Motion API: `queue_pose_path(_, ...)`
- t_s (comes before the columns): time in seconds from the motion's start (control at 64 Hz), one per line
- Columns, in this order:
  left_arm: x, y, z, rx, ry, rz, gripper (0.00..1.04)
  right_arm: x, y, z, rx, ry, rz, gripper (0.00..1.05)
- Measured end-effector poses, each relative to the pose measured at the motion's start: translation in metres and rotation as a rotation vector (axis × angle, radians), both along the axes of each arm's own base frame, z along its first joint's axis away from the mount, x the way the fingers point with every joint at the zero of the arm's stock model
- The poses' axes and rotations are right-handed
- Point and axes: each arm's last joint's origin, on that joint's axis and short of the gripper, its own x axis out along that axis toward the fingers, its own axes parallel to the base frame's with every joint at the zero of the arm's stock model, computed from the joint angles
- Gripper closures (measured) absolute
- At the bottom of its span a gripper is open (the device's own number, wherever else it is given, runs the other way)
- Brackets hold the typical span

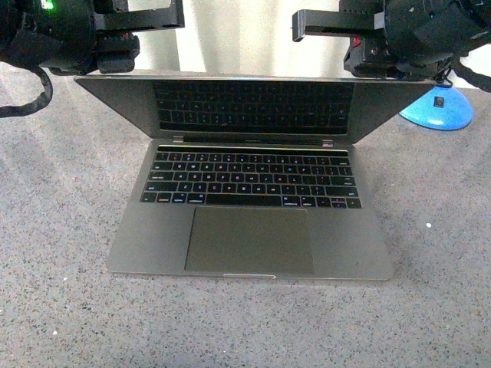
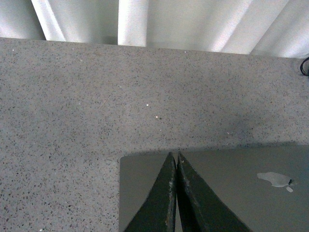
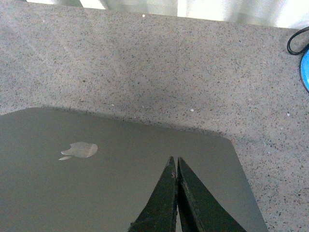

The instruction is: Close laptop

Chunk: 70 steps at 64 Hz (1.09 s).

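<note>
Laptop (image 1: 249, 222) mid-worktop (image 1: 61, 307), base flat, open side facing robot. Lid (image 1: 123, 96) partly lowered, leaning forward over keyboard (image 1: 249, 180); keys mirrored in dark screen (image 1: 253, 107).

Left tool (image 2: 176, 154) closed, fingers pressed together, nothing held; tip over lid's outer face near its left corner. Right tool (image 3: 175, 159) likewise closed and empty, tip over outer face near right corner. Contact with lid: cannot tell.

Logo (image 3: 79, 150) on lid between both tips. Blue object (image 1: 439, 109) on worktop beyond laptop's right side, apart from it.
</note>
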Motion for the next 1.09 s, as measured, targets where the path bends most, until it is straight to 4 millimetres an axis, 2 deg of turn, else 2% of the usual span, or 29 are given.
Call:
queue_pose_path(0.609,-0.012,0.003,-0.016,-0.035,0.062,0.025,1.01,-0.013,-0.005,-0.019,0.031,0.078,-0.051,1.04)
queue_pose_path(1.094,-0.022,0.001,-0.026,-0.050,0.087,0.026,1.01,-0.027,-0.002,-0.035,0.038,0.126,-0.058,1.04)
